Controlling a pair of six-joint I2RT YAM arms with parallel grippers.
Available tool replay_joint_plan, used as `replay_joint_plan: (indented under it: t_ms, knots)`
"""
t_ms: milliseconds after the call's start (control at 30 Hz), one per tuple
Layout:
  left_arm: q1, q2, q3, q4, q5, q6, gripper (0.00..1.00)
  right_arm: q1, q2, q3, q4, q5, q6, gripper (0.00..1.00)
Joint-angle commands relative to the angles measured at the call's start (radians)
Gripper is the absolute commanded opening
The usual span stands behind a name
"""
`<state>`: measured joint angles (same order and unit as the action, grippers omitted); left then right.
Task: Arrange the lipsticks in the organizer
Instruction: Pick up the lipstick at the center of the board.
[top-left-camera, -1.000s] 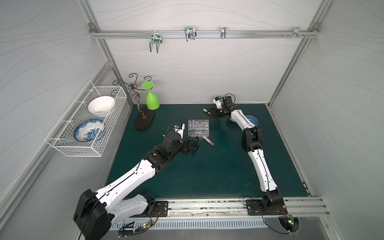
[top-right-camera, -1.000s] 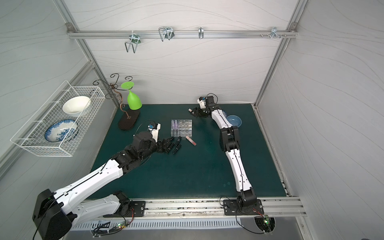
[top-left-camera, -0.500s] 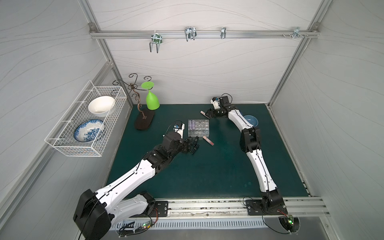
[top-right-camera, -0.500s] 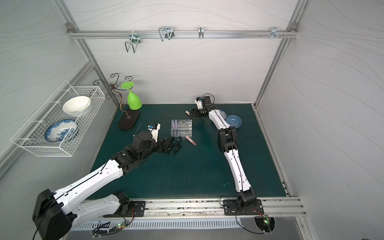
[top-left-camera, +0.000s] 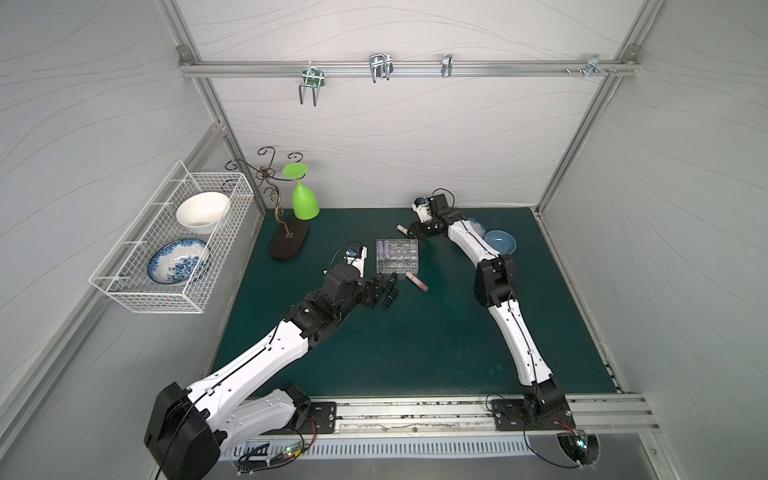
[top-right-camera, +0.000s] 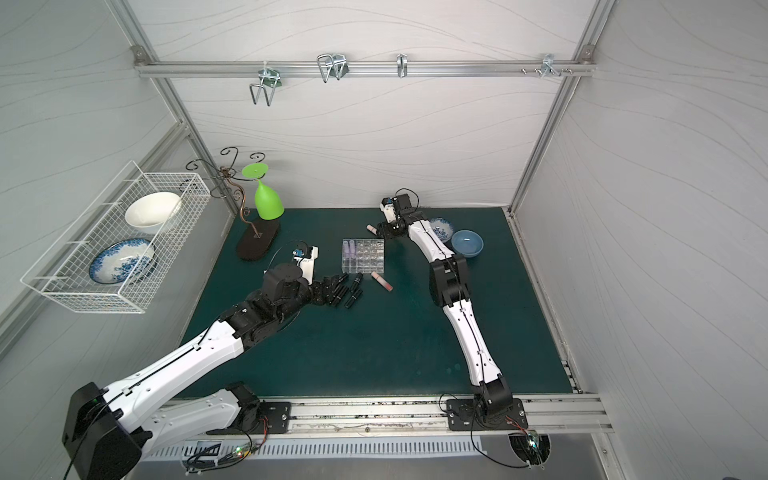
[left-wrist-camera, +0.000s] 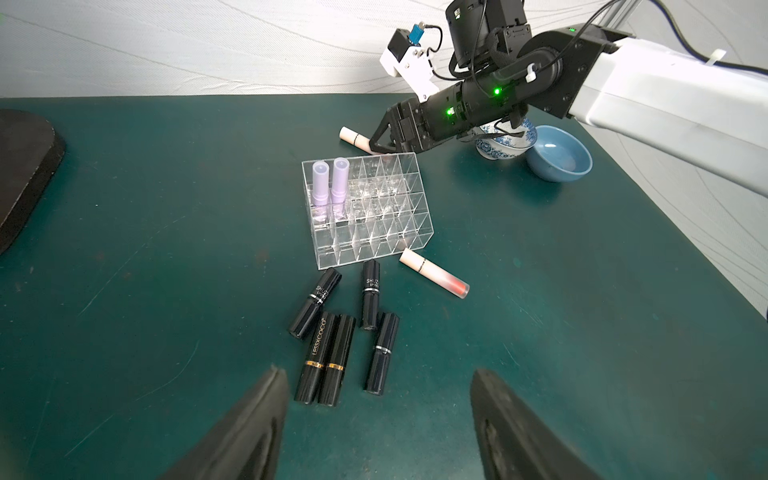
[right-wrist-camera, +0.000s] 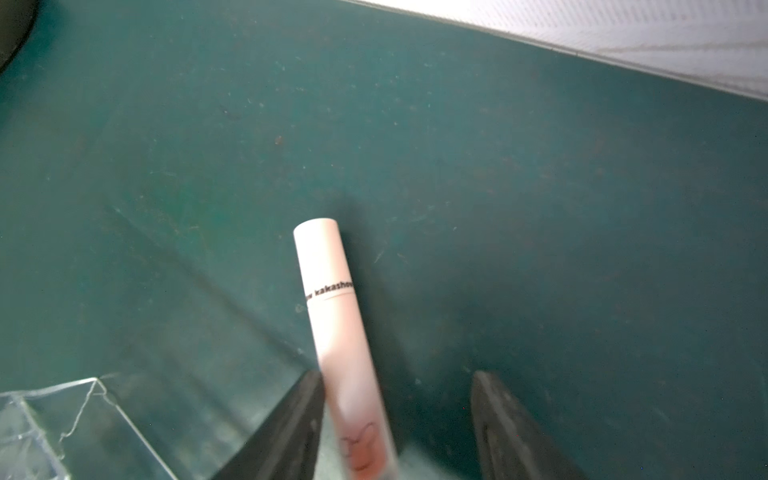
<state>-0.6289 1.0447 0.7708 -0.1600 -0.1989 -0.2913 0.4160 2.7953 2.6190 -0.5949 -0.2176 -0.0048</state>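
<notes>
**Lipsticks and organizer, mid-task.** We see the clear organizer (left-wrist-camera: 365, 208) standing near the middle of the green mat (left-wrist-camera: 166, 249). Two lilac lipsticks (left-wrist-camera: 328, 183) stand upright in neighbouring cells of its rear row, on the left arm's side, and the other cells look empty. Five black lipsticks (left-wrist-camera: 332, 357) lie flat just in front of it, and a pink lipstick (left-wrist-camera: 434, 274) lies near its front corner. The left gripper (left-wrist-camera: 377, 370) hovers low over the black group with its jaws wide apart and nothing between them, placed, we judge, to take one of them. The right gripper (right-wrist-camera: 395, 374) reaches behind the organizer, where a second pink lipstick (right-wrist-camera: 332, 316) lies on the mat. This tube rests against one finger (right-wrist-camera: 299, 415) with a gap to the other, so we read the jaws as apart around it, not clamped. Because the jaws stand near its tinted end, the tube may tilt when lifted.
</notes>
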Motion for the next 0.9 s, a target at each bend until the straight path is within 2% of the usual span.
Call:
replay_joint_plan:
  t_ms: [0,267,533,733,867]
  knots:
    - [0.005,-0.033,0.013,0.019,-0.021,0.006,0.74,0.019,-0.022,0.015,-0.092,0.032,-0.032,0.53]
    - [0.005,-0.051,0.008,0.018,-0.025,0.007,0.74,0.014,-0.026,0.006,-0.104,0.03,-0.044,0.3]
    - [0.005,-0.054,0.007,0.018,-0.024,0.004,0.73,0.002,-0.057,-0.034,-0.083,0.026,-0.031,0.21]
    - [0.005,-0.053,0.013,0.014,-0.015,0.0,0.73,-0.039,-0.155,-0.151,-0.028,-0.021,0.021,0.16]
    - [0.005,-0.054,0.027,0.013,0.008,-0.012,0.74,-0.055,-0.28,-0.295,0.021,-0.059,0.046,0.15]
